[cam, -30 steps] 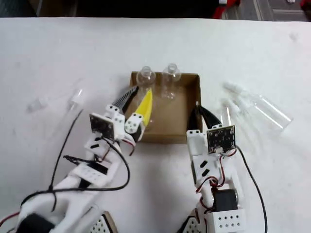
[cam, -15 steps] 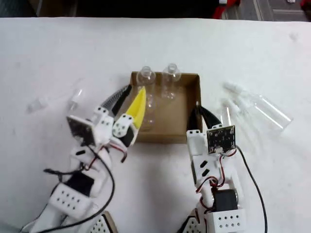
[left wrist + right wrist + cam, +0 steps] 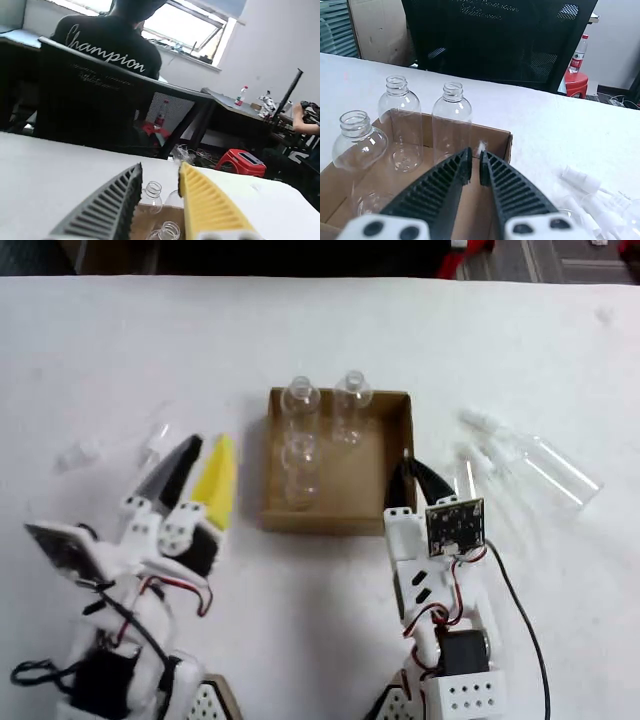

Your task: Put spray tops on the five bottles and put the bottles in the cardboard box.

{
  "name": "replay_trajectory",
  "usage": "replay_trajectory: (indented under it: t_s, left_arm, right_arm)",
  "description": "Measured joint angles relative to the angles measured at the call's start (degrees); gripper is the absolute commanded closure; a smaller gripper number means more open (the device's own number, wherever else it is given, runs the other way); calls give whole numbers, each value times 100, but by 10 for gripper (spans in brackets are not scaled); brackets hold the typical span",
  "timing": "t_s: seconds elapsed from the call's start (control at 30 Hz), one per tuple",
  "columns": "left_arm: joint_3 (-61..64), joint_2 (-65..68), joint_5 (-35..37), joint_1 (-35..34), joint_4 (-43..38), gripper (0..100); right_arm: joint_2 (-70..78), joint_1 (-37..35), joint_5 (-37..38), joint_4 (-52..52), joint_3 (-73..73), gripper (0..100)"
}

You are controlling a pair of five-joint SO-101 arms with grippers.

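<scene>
Three clear plastic bottles (image 3: 300, 400) stand upright and uncapped inside the shallow brown cardboard box (image 3: 340, 520) at the middle of the white table (image 3: 320, 330), apparently boxed ahead of their spray heads. The left gripper (image 3: 208, 448), one grey finger and one yellow, hangs just left of the box with its jaws spread and nothing between them, seemingly free for the next pick. The black-fingered right gripper (image 3: 475, 156) sits at the box's right wall, jaws drawn almost together on nothing that can be made out. A fourth clear bottle (image 3: 560, 472) lies on its side to the right, beside scattered white spray tops (image 3: 480, 423). More tops (image 3: 158, 443) lie at left, so parts sit within either arm's reach. No bottle appears fitted yet.
</scene>
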Motion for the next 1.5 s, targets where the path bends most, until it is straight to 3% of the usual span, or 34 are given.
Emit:
replay_trajectory:
  t_s: [0.13,0.57,0.7,0.77,0.9,1.27,1.5]
  left_arm:
    - [-141,-44,281,-387,308,884]
    - [615,0,281,-1354,273,884]
    - [642,18,-519,-1345,185,977]
    - [642,105,-993,-1222,97,969]
    - [492,1134,-1486,-1204,-264,967]
    - [-185,4457,-1503,-1908,-1371,965]
    - [-185,4967,-1503,-1908,-1609,965]
  right_arm:
    - [0,0,0,0,0,981]
    - [0,0,9,0,0,981]
    - [0,0,9,0,0,981]
    - [0,-9,9,0,0,981]
    - [0,-132,9,0,0,981]
    - [0,-123,9,0,0,981]
    - [0,-132,9,0,0,981]
